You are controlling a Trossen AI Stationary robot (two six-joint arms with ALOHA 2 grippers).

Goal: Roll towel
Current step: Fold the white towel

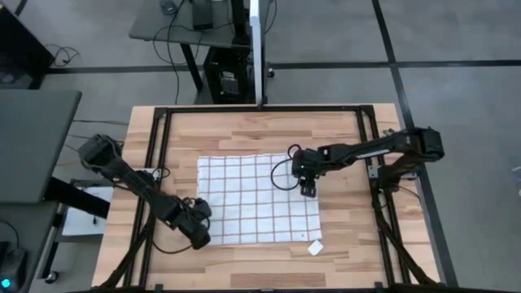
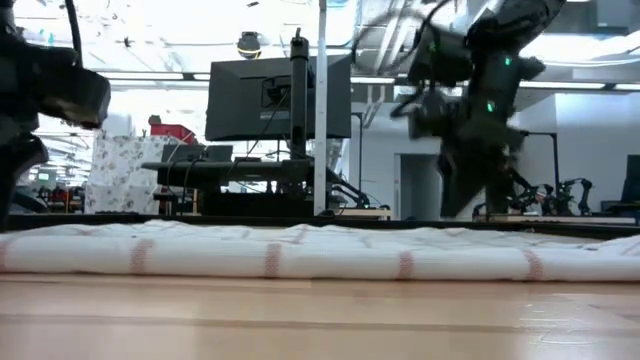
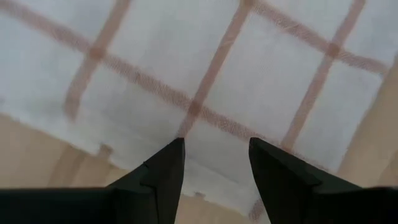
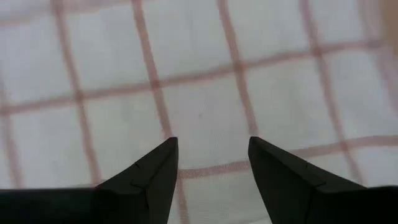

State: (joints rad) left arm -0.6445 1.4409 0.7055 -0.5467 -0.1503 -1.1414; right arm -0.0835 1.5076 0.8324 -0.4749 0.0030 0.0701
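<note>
The white towel with red-brown grid lines lies spread flat on the wooden table; in the low view it shows as a low band. My left gripper is open at the towel's near left corner, its fingertips over the cloth just inside its edge. My right gripper is open over the towel's right part, its fingertips pointing down at the grid. In the low view the right arm stands clear above the cloth.
A tiny plain white scrap lies on the wood just off the towel's near right corner. A black frame runs around the table's edges. Bare wood shows between the towel and the far edge.
</note>
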